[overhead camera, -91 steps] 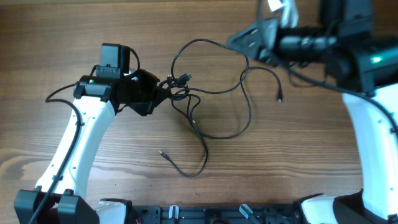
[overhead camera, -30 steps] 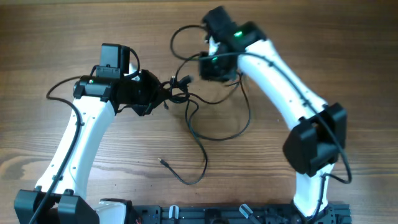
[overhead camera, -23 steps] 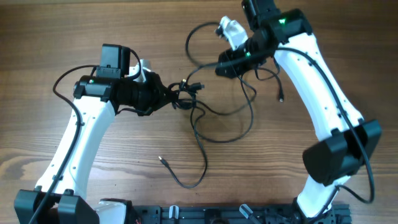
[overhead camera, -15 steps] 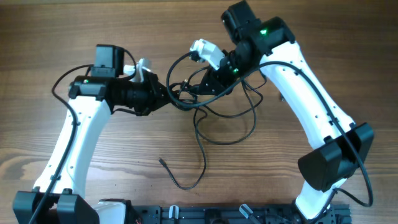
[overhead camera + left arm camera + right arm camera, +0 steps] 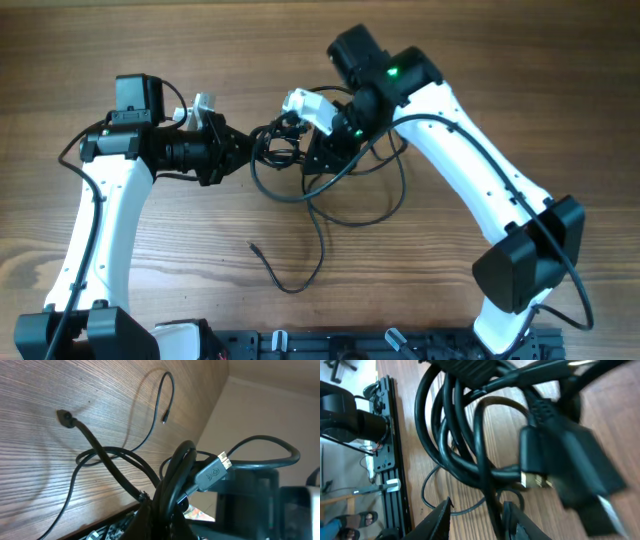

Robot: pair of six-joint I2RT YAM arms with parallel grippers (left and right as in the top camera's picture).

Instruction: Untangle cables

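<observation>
The cables (image 5: 275, 140) bunch between the left gripper (image 5: 243, 152) and the right gripper (image 5: 313, 158), trailing forward across the table (image 5: 560, 80).

Surface (image 5: 180, 250): brown wood-grain tabletop, grain running left to right. Lying on it: cables (image 5: 285, 150), thin and black, in overlapping loops near the centre, part of the bunch raised off the wood. One loose tail curls toward the near edge, ending in a small plug (image 5: 252, 245).

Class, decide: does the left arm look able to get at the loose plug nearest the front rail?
Probably, but not at once: the plug lies uncovered on the table, yet the left gripper has its jaws shut on the cables and must let go first.
</observation>
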